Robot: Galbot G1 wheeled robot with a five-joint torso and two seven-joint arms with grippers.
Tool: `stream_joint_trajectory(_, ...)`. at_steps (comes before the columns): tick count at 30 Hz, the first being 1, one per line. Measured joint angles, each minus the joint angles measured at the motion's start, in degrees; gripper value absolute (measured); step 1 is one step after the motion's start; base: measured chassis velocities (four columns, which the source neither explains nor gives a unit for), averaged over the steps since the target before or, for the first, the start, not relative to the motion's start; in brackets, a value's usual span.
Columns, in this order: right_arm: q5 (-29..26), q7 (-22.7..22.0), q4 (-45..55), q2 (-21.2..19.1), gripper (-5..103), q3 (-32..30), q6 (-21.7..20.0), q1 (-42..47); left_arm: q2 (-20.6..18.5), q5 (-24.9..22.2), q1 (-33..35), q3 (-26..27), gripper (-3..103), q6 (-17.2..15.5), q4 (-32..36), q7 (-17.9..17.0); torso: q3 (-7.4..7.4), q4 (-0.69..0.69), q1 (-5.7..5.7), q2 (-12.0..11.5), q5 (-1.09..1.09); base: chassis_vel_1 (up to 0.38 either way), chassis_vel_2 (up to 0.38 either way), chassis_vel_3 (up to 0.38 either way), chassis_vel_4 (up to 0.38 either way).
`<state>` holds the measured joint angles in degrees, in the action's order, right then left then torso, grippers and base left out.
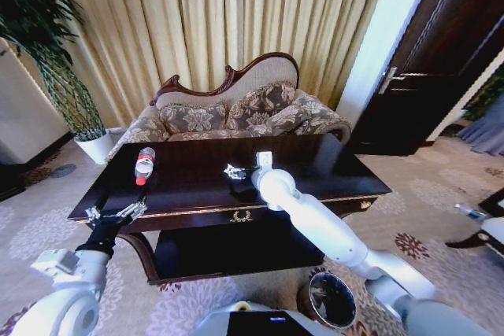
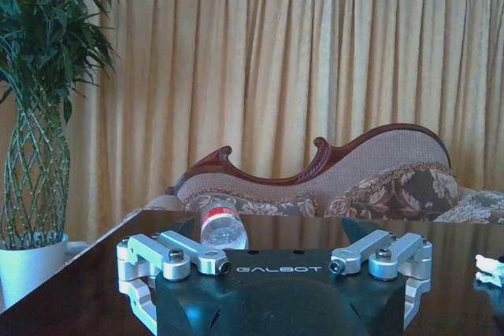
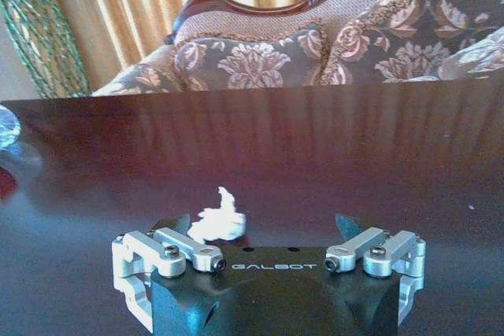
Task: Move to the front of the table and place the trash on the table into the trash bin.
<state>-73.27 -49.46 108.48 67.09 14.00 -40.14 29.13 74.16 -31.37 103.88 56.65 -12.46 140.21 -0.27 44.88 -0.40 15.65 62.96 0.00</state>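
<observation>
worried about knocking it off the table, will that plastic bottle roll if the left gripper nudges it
Probably. The plastic bottle lies on its side on the glossy table, so a sideways nudge would likely roll it. It looks clear and mostly empty, so probably light and easily skidded. The open left gripper hovers near the table's front edge.

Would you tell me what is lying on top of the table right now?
On the table lie a clear bottle on its side and a crumpled white scrap by the right gripper. That arm hides whatever lies beneath it.

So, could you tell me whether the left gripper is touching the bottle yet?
Apart. In the head view the left gripper sits at the table's front edge, with bare tabletop between it and the bottle.
</observation>
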Motion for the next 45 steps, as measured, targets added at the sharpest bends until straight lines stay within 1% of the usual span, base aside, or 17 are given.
stream_joint_trajectory(4, -0.2, 0.0, 0.2, 0.2, 100, 0.0, 0.0, -0.3, 0.2, 0.3, 0.1, 0.0, 100, 0.2, 0.0, 0.1, 0.00, 0.00, 0.00, 0.0, 0.00, 0.000, 0.000, 0.000, 0.000)
stream_joint_trajectory(20, 1.7, 0.5, -2.3, 2.1, 100, 0.2, 0.3, -0.3, 0.7, 0.7, 0.3, -0.2, 100, 0.3, 0.4, 0.3, 0.00, 0.00, 0.00, 0.0, 0.00, 0.000, 0.000, 0.000, 0.000)
stream_joint_trajectory(33, 5.0, 1.8, -4.5, 2.7, 100, 1.2, 0.6, 0.2, 0.8, 0.8, 0.3, -0.1, 100, 0.5, 0.5, 0.3, 0.00, 0.00, 0.00, 0.0, 0.00, 0.000, 0.000, 0.000, 0.000)
stream_joint_trajectory(34, 5.3, 1.8, -4.6, 2.8, 103, 1.3, 0.6, 0.1, 0.8, 0.8, 0.3, -0.1, 100, 0.5, 0.5, 0.3, 0.00, 0.00, 0.00, 0.0, 0.00, 0.000, 0.000, 0.000, 0.000)
stream_joint_trajectory(36, 5.5, 1.9, -4.7, 2.8, 103, 1.4, 0.6, 0.1, 0.8, 0.8, 0.3, -0.1, 100, 0.5, 0.5, 0.3, 0.00, 0.00, 0.00, 0.0, 0.00, 0.000, 0.000, 0.000, 0.000)
stream_joint_trajectory(37, 6.0, 2.0, -4.8, 2.8, 100, 1.5, 0.8, 0.0, 0.9, 0.7, 0.3, 0.0, 100, 0.6, 0.5, 0.3, 0.00, 0.00, -0.01, 0.0, 0.00, 0.000, 0.000, 0.000, 0.000)
stream_joint_trajectory(38, 6.0, 2.0, -4.8, 2.8, 100, 1.5, 0.8, 0.0, 0.9, 0.7, 0.3, 0.0, 100, 0.6, 0.5, 0.3, 0.00, 0.00, -0.01, 0.0, 0.00, 0.000, 0.000, 0.000, 0.000)
stream_joint_trajectory(41, 6.8, 2.2, -4.9, 2.6, 85, 1.8, 1.0, 0.1, 0.9, 0.7, 0.3, 0.0, 100, 0.7, 0.5, 0.4, 0.00, 0.00, -0.01, 0.0, 0.00, 0.000, 0.000, 0.000, 0.000)
stream_joint_trajectory(42, 6.8, 2.2, -4.9, 2.6, 85, 1.8, 1.0, 0.1, 0.9, 0.7, 0.3, 0.0, 100, 0.7, 0.5, 0.4, 0.00, 0.00, -0.01, 0.0, 0.00, 0.000, 0.000, 0.000, 0.000)
stream_joint_trajectory(45, 7.1, 2.4, -4.8, 2.2, 69, 1.9, 1.2, 0.2, 0.9, 0.7, 0.3, -0.1, 100, 0.8, 0.5, 0.4, 0.00, -0.01, -0.01, 0.0, 0.00, 0.000, 0.000, 0.000, 0.000)
